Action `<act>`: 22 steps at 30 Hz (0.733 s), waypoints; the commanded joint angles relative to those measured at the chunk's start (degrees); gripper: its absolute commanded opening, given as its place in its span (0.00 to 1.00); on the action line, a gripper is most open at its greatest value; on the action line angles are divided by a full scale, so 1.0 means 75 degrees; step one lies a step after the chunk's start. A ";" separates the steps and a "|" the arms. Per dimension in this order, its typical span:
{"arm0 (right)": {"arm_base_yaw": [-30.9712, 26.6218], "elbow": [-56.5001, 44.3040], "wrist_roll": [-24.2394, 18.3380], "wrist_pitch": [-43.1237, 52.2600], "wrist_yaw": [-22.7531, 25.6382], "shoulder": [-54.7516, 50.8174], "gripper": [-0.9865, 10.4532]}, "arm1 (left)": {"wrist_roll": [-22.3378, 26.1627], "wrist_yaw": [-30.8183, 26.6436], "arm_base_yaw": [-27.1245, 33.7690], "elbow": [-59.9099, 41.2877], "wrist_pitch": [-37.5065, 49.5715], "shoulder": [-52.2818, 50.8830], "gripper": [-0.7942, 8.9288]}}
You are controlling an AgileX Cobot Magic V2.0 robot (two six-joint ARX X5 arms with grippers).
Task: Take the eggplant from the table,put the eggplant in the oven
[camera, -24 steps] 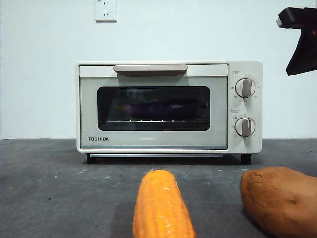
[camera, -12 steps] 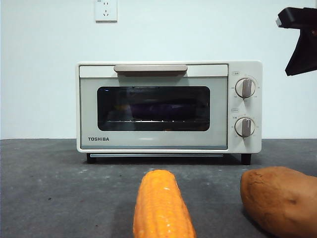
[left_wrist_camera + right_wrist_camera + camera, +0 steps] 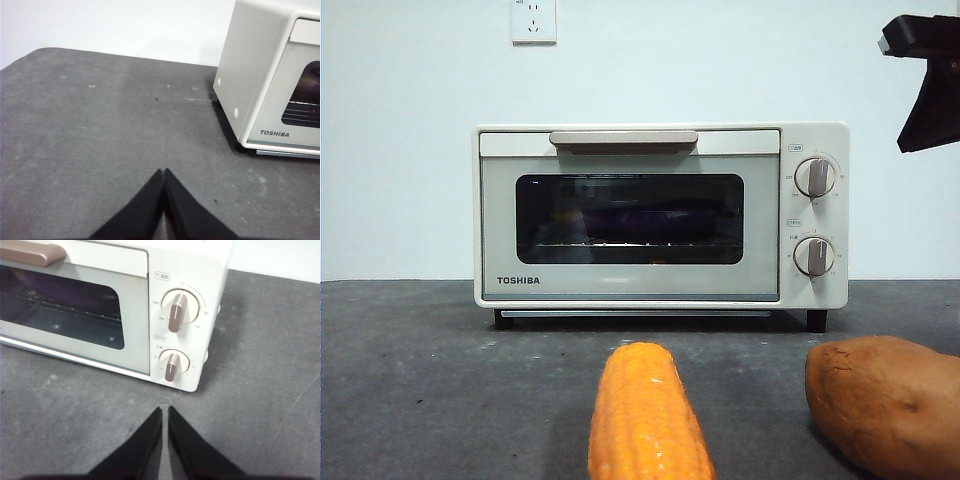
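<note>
The corn [image 3: 648,415] and the sweet potato [image 3: 885,402] lay on the desk [image 3: 420,380] in front of the oven [image 3: 660,215]. Its door was shut, and the eggplant [image 3: 655,218] lay inside on the rack. The left pincer [image 3: 164,172] and the right pincer [image 3: 165,410] were both closed, holding nothing, above the desk near the oven.

Low front camera and 2 wrist cameras share the oven [image 3: 660,215].
</note>
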 commanded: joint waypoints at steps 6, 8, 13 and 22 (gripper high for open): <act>0.0061 0.0055 0.0099 0.0085 0.0023 0.0032 0.09 | 0.0082 0.0003 0.0000 -0.0201 0.0079 0.0000 0.09; 0.0061 0.0055 0.0099 0.0085 0.0023 0.0032 0.09 | 0.0079 0.0003 0.0000 -0.0201 0.0079 0.0000 0.09; 0.0047 0.0055 -0.0017 -0.0192 0.0134 -0.0691 0.09 | 0.0082 0.0003 0.0000 -0.0201 0.0079 0.0000 0.09; -0.1542 -0.0064 -0.1518 -0.0245 0.0376 -0.3631 0.09 | 0.0082 0.0003 0.0000 -0.0201 0.0079 0.0000 0.09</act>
